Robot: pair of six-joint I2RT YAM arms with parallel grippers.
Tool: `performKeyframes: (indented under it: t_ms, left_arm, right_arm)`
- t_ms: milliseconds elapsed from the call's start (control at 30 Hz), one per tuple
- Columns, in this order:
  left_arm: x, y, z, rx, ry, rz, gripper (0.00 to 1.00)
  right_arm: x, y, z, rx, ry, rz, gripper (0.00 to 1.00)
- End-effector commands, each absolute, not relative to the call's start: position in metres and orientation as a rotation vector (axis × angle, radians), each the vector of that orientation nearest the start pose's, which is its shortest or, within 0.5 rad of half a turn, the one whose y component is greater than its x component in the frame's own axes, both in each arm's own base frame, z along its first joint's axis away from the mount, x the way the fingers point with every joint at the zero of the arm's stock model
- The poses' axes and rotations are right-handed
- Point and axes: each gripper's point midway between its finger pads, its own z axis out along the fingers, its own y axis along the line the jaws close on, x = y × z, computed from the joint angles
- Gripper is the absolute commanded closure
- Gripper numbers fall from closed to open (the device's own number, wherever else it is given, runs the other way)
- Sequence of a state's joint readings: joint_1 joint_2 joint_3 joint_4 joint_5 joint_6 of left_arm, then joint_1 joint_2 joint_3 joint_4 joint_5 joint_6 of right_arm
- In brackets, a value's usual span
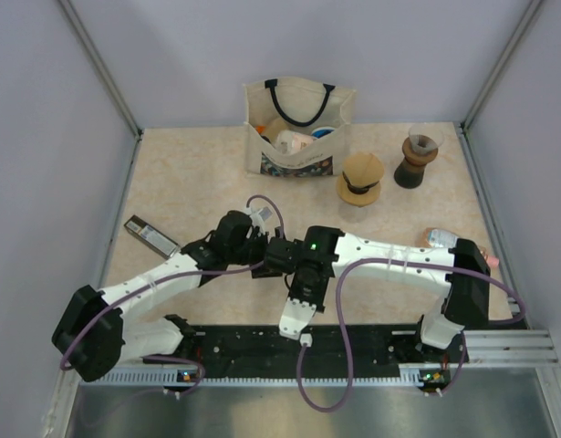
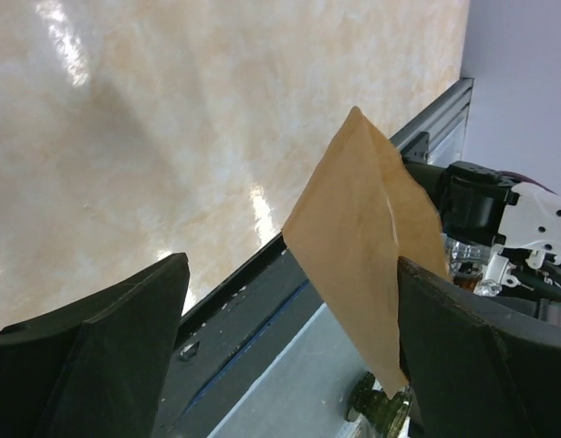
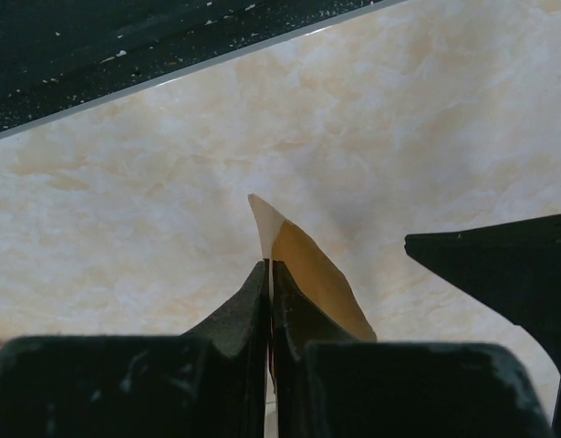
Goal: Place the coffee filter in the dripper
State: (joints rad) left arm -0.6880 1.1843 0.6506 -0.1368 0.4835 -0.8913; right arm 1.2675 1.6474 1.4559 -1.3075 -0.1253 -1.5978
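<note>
The coffee filter (image 3: 309, 266), a light-brown paper wedge, is pinched at its edge by my right gripper (image 3: 269, 266), which is shut on it above the table. In the left wrist view the filter (image 2: 362, 246) hangs between the open fingers of my left gripper (image 2: 289, 266), close to its right finger (image 2: 462, 338). Both grippers meet at mid-table, left (image 1: 259, 239) and right (image 1: 280, 255), and the filter is hidden there. A dark hourglass-shaped piece with a clear glass top, at the back right, looks like the dripper. Its blue does not show clearly.
A cream tote bag (image 1: 296, 128) with items stands at the back centre. A cone-shaped piece with a dark band on a round tan base is at the back right. A flat dark packet (image 1: 150, 235) lies at the left. A small object (image 1: 441, 239) lies by the right arm.
</note>
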Motion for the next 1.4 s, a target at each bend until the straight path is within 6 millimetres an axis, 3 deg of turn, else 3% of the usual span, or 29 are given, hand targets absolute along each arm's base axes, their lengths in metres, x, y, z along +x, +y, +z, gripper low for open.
performKeyframes:
  t_ms: [0,200,600,767,867,933,967,1067,1100,1133,1167,1233,1367]
  left_arm:
    - [0.173,-0.275,0.133,0.024,2.499,-1.259,0.04]
    - [0.176,-0.275,0.132,0.014,2.499,-1.245,0.07]
    - [0.183,-0.295,0.14,0.014,2.51,-1.325,0.25]
    - [0.188,-0.307,0.142,0.022,2.507,-1.354,0.45]
    - [0.192,-0.308,0.144,0.011,2.501,-1.349,0.68]
    - [0.195,-0.305,0.145,0.001,2.5,-1.308,0.93]
    - [0.199,-0.302,0.144,-0.011,2.498,-1.269,1.0]
    - [0.21,-0.293,0.15,0.0,2.459,-1.158,1.0]
    - [0.215,-0.288,0.151,-0.002,2.448,-1.11,1.0]
    - [0.221,-0.283,0.153,-0.012,2.431,-1.056,1.0]
    - [0.224,-0.278,0.153,-0.021,2.432,-1.009,1.0]
    - [0.231,-0.269,0.155,-0.026,2.425,-0.925,1.0]
    - [0.24,-0.256,0.159,-0.043,2.4,-0.81,1.0]
  right_arm:
    - [0.107,0.298,0.153,-2.974,0.394,0.178,1.0]
    - [0.108,0.3,0.155,-2.954,0.396,0.168,1.0]
    - [0.119,0.305,0.156,-2.909,0.434,0.072,1.0]
    - [0.121,0.303,0.155,-2.914,0.447,0.047,1.0]
    - [0.122,0.303,0.153,-2.918,0.458,0.043,0.98]
    - [0.124,0.303,0.155,-2.91,0.469,0.029,0.9]
    - [0.124,0.303,0.155,-2.91,0.474,0.025,0.84]
    - [0.131,0.311,0.165,-2.838,0.502,-0.014,0.58]
    - [0.134,0.316,0.172,-2.791,0.513,-0.033,0.47]
    - [0.137,0.324,0.182,-2.719,0.522,-0.043,0.27]
    - [0.14,0.335,0.196,-2.625,0.547,-0.043,0.01]
    - [0.148,0.349,0.226,-2.432,0.583,-0.067,0.01]
    - [0.153,0.351,0.285,-2.027,0.658,0.002,0.01]
